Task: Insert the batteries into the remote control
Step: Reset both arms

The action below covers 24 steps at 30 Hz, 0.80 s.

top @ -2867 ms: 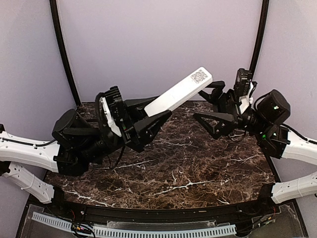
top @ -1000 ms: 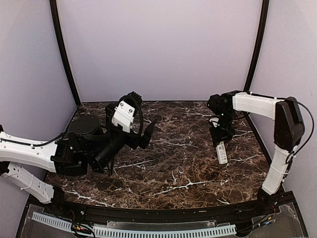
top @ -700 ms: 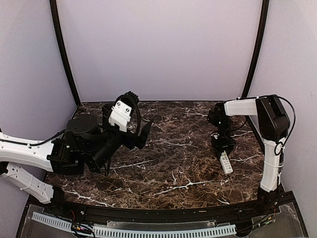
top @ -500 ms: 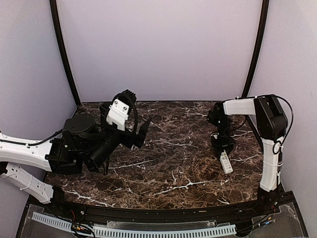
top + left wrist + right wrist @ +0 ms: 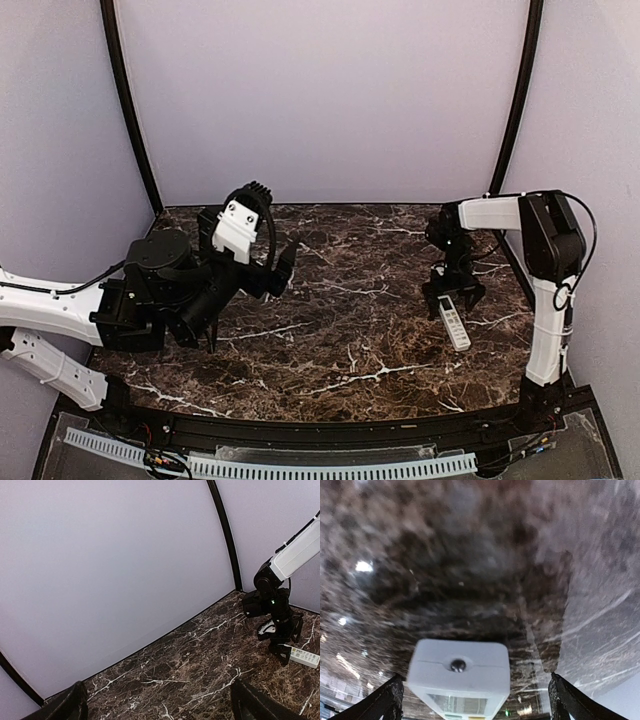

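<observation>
The remote control (image 5: 454, 324) lies flat on the table (image 5: 350, 340) at its right side, between the right pincer's (image 5: 453, 299) wide-spread fingers. The right wrist view alone shows its end face. The left pincer (image 5: 283, 262) hangs wide, empty.

My white remote control (image 5: 453, 323) at the frame's right, dark brown table (image 5: 340, 340) veined white, pale lilac walls (image 5: 320, 90), my arms white with black grippers
</observation>
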Available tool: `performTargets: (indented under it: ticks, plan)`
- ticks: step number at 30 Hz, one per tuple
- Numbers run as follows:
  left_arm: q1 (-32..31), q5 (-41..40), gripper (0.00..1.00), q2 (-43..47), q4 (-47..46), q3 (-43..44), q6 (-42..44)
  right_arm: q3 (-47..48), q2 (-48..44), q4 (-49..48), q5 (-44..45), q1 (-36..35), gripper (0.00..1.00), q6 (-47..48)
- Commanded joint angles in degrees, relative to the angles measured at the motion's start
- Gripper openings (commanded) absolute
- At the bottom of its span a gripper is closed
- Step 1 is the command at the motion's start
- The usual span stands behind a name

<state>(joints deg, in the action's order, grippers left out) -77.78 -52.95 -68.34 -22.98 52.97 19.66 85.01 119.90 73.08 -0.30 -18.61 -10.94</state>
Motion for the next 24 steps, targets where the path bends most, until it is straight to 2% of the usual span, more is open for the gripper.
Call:
performTargets:
  ticks: [1,6,8,12,19,22,24]
  plan:
    - [1.55,-2.52,0.99,2.25,3.52,-1.16,-4.08,-1.80,-6.03,-14.23,-4.58,1.20,0.99,0.16]
    - [6.55,-1.37,0.99,4.69,13.98,-1.88,-17.26,-6.63,-19.51,-26.60,-7.06,1.63,0.99,1.19]
    - [9.63,-0.51,0.99,5.76,16.52,-2.79,-21.16,-12.16,-26.79,-34.62,-7.27,2.17,0.99,1.19]
    - [17.00,2.13,0.99,7.05,18.91,-6.24,-26.07,-22.64,-39.00,-49.23,-14.46,7.77,0.99,-1.32]
    - [25.77,5.42,0.99,7.40,20.48,-11.01,-32.81,-31.58,-44.78,-54.60,-20.37,14.25,0.99,-3.23]
    - [31.38,6.65,0.99,7.17,19.84,-14.05,-35.28,-37.36,-47.98,-63.08,-20.28,17.11,0.99,-3.08]
    - [35.03,7.22,0.99,6.67,19.44,-15.82,-37.31,-42.91,-51.11,-69.57,-21.40,21.63,0.99,-6.19]
